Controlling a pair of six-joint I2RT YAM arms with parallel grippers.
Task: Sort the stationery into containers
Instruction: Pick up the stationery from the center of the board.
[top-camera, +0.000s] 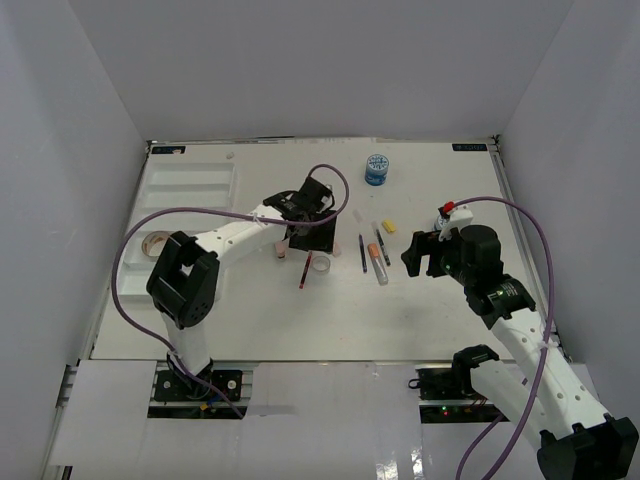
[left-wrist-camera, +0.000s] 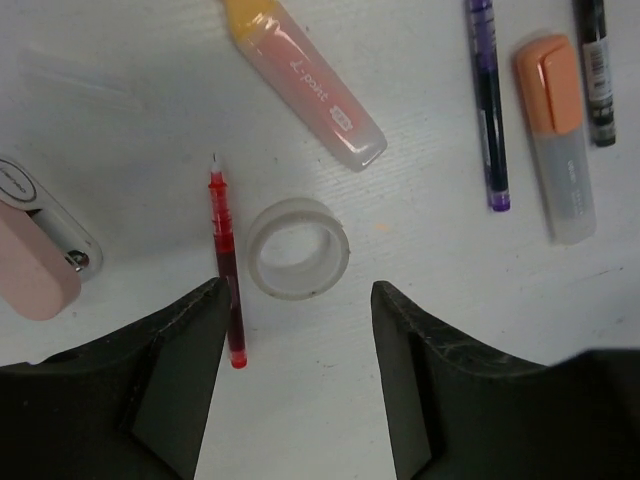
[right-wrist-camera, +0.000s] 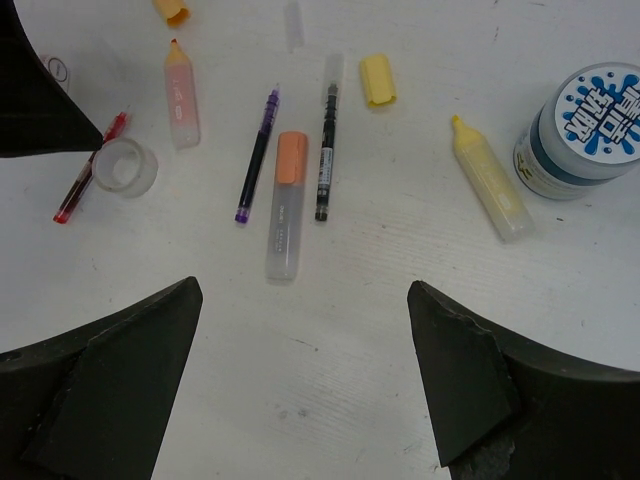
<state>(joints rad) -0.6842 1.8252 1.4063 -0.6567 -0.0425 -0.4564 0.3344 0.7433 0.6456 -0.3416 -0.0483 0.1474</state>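
My left gripper (top-camera: 312, 243) (left-wrist-camera: 300, 330) is open and empty, hovering just short of a small clear roll (left-wrist-camera: 298, 248) (top-camera: 320, 264). A red pen (left-wrist-camera: 225, 262) lies along its left finger. A pink-yellow marker (left-wrist-camera: 305, 80), a purple pen (left-wrist-camera: 487, 100), an orange marker (left-wrist-camera: 558, 135) and a black pen (left-wrist-camera: 597, 70) lie beyond. My right gripper (top-camera: 414, 257) (right-wrist-camera: 305, 340) is open and empty over bare table, short of the orange marker (right-wrist-camera: 286, 205). A yellow marker (right-wrist-camera: 488, 190), its cap (right-wrist-camera: 377, 80) and a blue-white tub (right-wrist-camera: 590, 130) (top-camera: 377, 169) lie to its right. The white tray (top-camera: 200, 190) holds a tan tape roll (top-camera: 155, 243).
A pink object with a metal clip (left-wrist-camera: 35, 265) lies left of the red pen. White walls close in the table on three sides. The left arm's purple cable (top-camera: 200, 215) loops over the tray side.
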